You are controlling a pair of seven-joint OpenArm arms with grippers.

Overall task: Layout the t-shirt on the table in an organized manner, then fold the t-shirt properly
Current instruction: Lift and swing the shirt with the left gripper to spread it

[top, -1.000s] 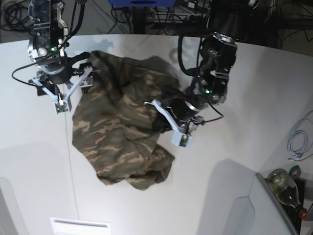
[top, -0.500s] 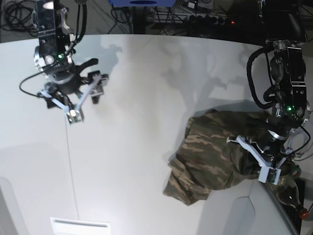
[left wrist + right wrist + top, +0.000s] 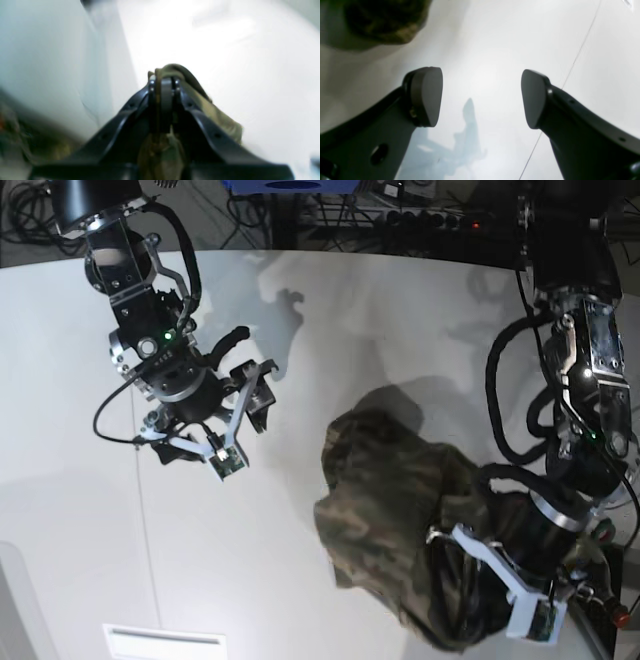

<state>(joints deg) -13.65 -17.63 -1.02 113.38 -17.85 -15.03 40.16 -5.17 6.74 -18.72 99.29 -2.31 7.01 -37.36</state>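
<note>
White table (image 3: 300, 380), thin seam visible. I saw t-shirt (image 3: 390, 500) bunched at my left side, near edge. Left gripper (image 3: 163, 85) pinched on shirt fabric. Right gripper (image 3: 481, 97) spread wide, empty, above bare tabletop.

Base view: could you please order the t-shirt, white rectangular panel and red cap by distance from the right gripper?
From the right gripper:
1. t-shirt, middle of the picture.
2. white rectangular panel, bottom edge.
3. red cap, far bottom corner.
</note>
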